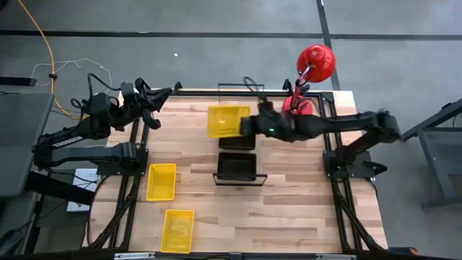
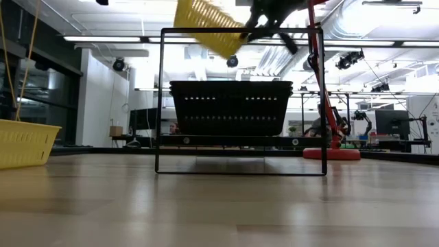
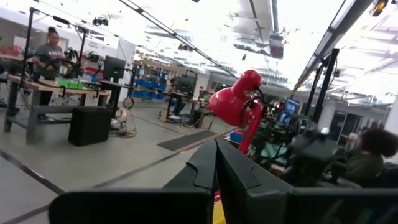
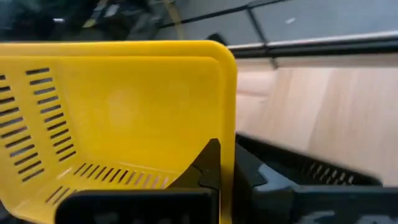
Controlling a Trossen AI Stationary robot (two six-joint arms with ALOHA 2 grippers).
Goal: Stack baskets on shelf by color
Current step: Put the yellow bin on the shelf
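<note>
One bright yellow slotted plastic basket hangs tilted over the shelf's far end, pinched at its rim by the right gripper. Black baskets already sit on the shelf; two yellow baskets wait near the table's left edge (still unstacked, I judge). The left gripper, pressed together, idles at the far left corner.

Yellow & black baskets, pale wood desk
3 yellow slotted baskets, 2 black baskets w/ pale slot rows; red lamp.
</note>
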